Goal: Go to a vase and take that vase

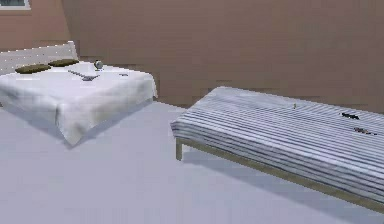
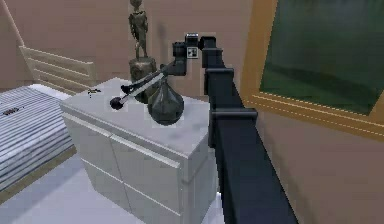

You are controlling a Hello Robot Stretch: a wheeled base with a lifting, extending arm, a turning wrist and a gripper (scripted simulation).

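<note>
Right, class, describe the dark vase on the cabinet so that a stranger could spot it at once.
Find the low white cabinet against the wall. On its top sits the vase. It is squat, round and dark, unlike the tall thin statue standing behind it.

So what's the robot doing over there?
The robot's arm reaches out over a white cabinet. Its gripper is at a dark round vase there, near a statue. I cannot tell whether it holds the vase. Ahead are a white bed and a striped bed.
</note>
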